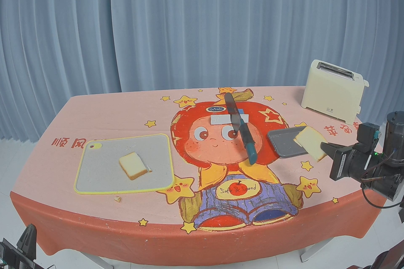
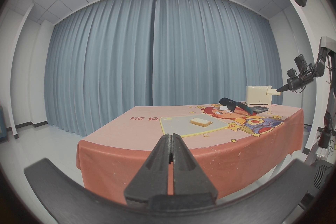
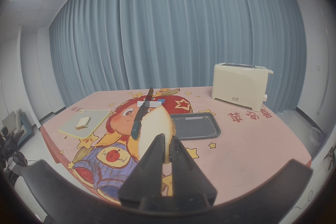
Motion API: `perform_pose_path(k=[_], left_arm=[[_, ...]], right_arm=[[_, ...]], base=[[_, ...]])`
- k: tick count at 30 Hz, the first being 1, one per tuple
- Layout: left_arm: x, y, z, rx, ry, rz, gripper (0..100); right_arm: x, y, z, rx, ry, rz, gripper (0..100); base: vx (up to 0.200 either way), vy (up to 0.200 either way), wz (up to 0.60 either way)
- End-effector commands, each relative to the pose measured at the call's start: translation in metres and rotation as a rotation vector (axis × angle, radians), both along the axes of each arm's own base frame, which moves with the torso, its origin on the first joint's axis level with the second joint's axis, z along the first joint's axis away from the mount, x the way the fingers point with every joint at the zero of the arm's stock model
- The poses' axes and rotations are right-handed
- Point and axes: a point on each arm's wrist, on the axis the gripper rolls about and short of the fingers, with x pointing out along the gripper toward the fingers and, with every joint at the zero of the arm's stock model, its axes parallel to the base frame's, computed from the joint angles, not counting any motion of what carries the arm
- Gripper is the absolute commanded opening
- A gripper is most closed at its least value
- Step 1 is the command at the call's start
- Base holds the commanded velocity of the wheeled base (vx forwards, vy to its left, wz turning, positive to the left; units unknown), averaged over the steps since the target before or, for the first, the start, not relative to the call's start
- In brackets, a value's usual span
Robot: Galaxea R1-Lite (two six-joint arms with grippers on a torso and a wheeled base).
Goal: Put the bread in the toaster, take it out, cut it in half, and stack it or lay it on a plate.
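Head view looks down on whole table (image 1: 105,114). Wrist views sit low off its edge, facing curtain (image 2: 157,53); all share toaster (image 3: 239,84).

Held slice of bread (image 1: 310,142) is covering the tray's (image 1: 286,143) near right corner. Right gripper (image 3: 167,139) fingers are hiding the slice's gripped edge. Left gripper (image 1: 27,237) is getting cut off by the head view's bottom edge. Knife (image 1: 240,127) blade is masking part of the white stand (image 1: 219,119) under it. Speck (image 1: 118,199) just beside the cutting board (image 1: 101,173) is showing too small to identify.

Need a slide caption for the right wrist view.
Right gripper holding a bread slice, with knife, grey tray and toaster beyond it.
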Motion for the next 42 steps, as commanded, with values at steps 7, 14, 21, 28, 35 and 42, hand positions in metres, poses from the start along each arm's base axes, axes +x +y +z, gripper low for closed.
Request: perform_pose_path(k=[7,14,21,28,35,42], left_arm=[[0.0001,0.0,-0.0053,-0.002,0.002,0.0,0],[0.0001,0.0,-0.0053,-0.002,0.002,0.0,0],[0.0001,0.0,-0.0053,0.0,0.001,0.0,0],[0.0001,0.0,-0.0053,0.0,0.001,0.0,0],[0.0001,0.0,-0.0053,0.0,0.001,0.0,0],[0.0001,0.0,-0.0053,0.0,0.001,0.0,0]], right_arm=[[0.0048,-0.0005,-0.0056,-0.012,0.022,-0.014,0],[0.007,-0.0012,-0.0078,-0.019,0.031,-0.023,0],[0.007,-0.0012,-0.0078,-0.019,0.031,-0.023,0],[0.007,-0.0012,-0.0078,-0.019,0.031,-0.023,0],[0.0089,-0.0034,-0.0081,-0.019,0.033,-0.035,0],[0.0109,-0.0038,-0.0103,-0.025,0.042,-0.043,0]], base=[[0.0,0.0,0.0],[0.0,0.0,0.0],[0.0,0.0,0.0],[0.0,0.0,0.0],[0.0,0.0,0.0],[0.0,0.0,0.0]])
